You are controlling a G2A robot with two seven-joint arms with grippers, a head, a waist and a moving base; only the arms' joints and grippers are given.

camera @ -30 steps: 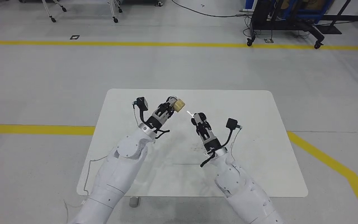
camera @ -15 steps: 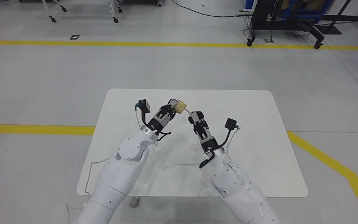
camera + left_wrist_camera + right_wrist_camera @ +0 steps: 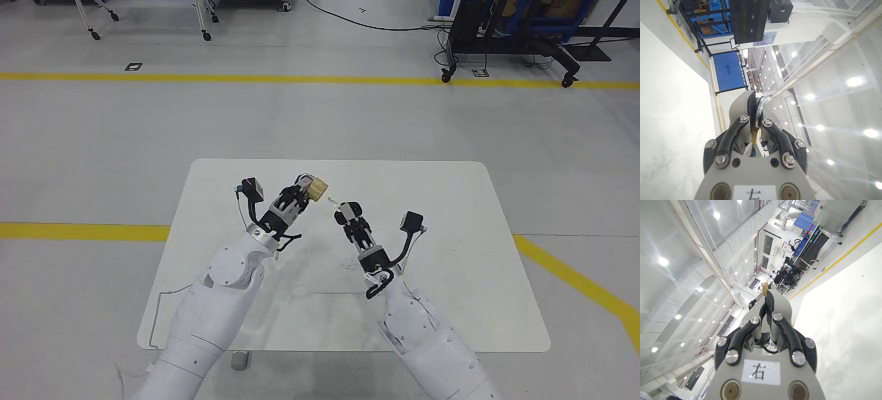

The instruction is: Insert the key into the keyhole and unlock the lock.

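Right end effector (image 3: 345, 211): closed on the key (image 3: 335, 205), blade pointing toward the lock. Left end effector (image 3: 304, 192): clamped on the lock (image 3: 317, 188), brass body at its fingertips. Both are held above the desk (image 3: 450, 220), toward its far edge. Key tip lies near the lock with a gap between them; the keyhole is too small to make out. Assessed step: alignment before insertion. Next move calls for lining the blade up with the keyhole, a short straight push, then a turn. Misalignment risks jamming.
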